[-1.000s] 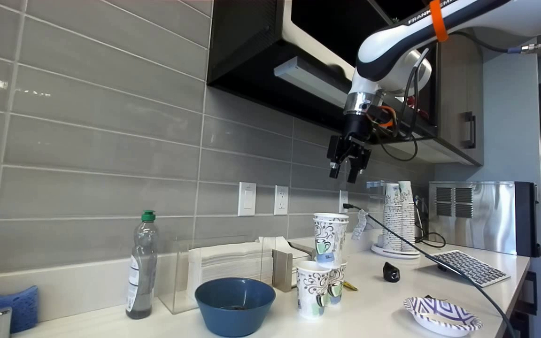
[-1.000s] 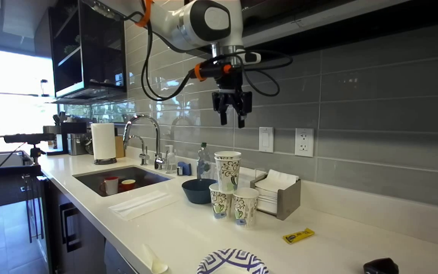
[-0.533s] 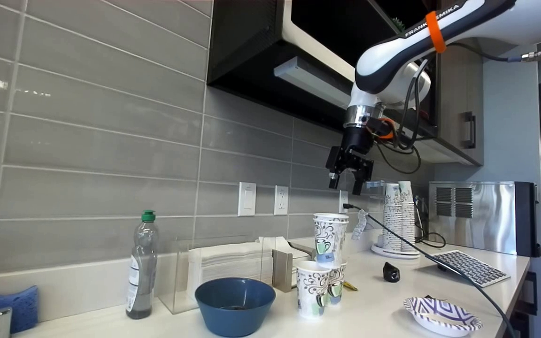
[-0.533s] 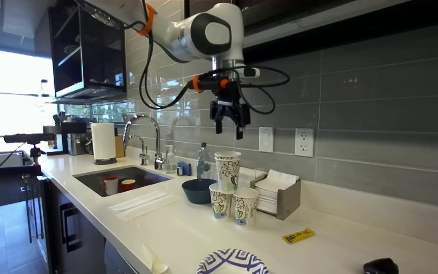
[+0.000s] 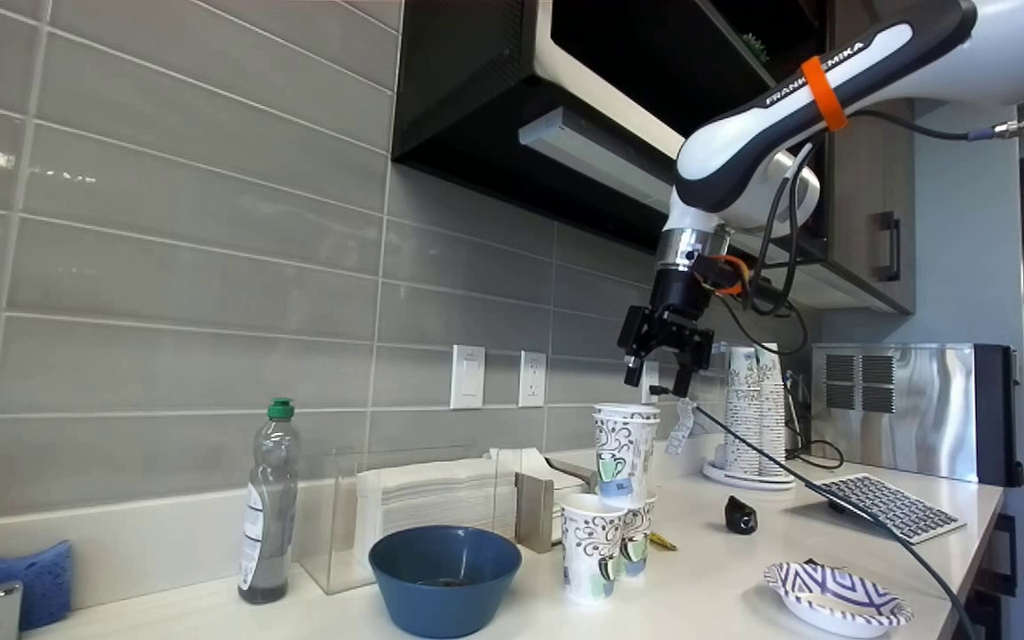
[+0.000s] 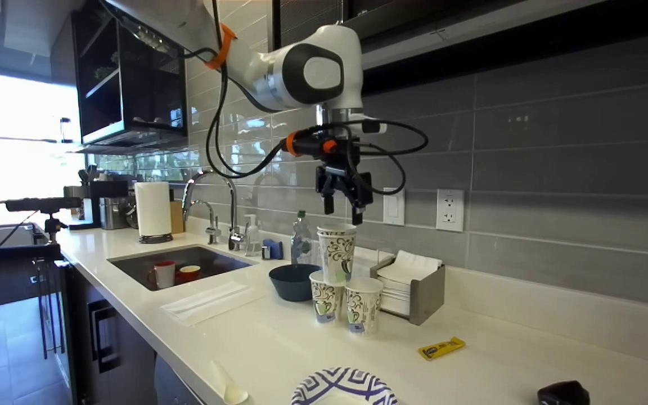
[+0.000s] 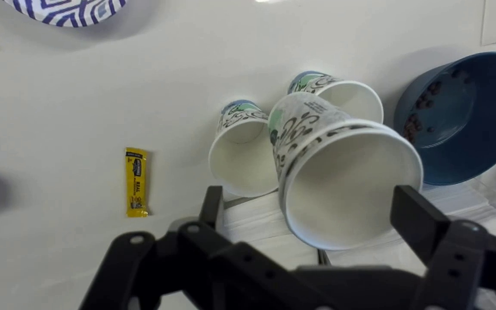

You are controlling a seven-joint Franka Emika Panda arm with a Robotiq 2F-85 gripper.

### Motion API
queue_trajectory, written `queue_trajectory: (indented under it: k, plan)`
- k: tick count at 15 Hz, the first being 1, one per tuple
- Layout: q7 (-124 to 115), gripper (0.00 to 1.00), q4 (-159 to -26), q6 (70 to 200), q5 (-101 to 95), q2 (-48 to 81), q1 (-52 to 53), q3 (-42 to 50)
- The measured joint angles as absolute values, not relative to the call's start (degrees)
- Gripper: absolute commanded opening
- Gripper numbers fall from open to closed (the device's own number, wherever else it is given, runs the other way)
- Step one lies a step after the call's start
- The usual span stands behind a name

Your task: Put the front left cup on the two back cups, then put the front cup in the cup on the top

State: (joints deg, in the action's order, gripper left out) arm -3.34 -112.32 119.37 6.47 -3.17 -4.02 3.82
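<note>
The two back cups, white with a dark scribbled pattern, stand upright side by side on the counter: one (image 6: 325,301) and its neighbour (image 6: 363,306). Across their rims rests a nested pair of like cups; two rims, one just above the other, show in both exterior views. The lower cup (image 5: 626,458) of this pair appears to be the front left cup, and the front cup (image 7: 351,189) sits inside it. My gripper (image 5: 657,384) hangs just above the pair, wide open and holding nothing. In the wrist view its fingers (image 7: 416,219) stand apart, the top rim showing between them.
A blue bowl (image 5: 445,578) stands close beside the cups, with a napkin holder (image 6: 414,287) behind them. Nearby lie a yellow packet (image 6: 442,349) and a patterned plate (image 5: 836,597). A dark cabinet (image 5: 476,98) overhangs the wall; a cable (image 5: 796,471) crosses the counter.
My gripper has come down toward the cup stack, and its jaws have spread wider. The cups have stayed where they were.
</note>
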Motion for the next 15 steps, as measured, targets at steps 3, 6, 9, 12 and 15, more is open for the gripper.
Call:
queue_trajectory:
  k: [3, 6, 9, 12, 15]
  plan:
    - [-4.89, 1.00, -114.22, 121.55, 6.62, -3.01, -4.24, 3.93]
    - [-5.79, 1.00, -115.45, 123.46, 7.48, -2.82, -4.28, 3.99]
    - [-6.43, 1.00, -115.74, 125.10, 8.60, -2.32, -4.28, 3.99]
    - [-6.57, 0.72, -115.75, 125.47, 9.18, -1.77, -4.28, 3.99]
    - [-6.65, 0.54, -115.76, 125.47, 9.57, -1.30, -4.28, 3.99]
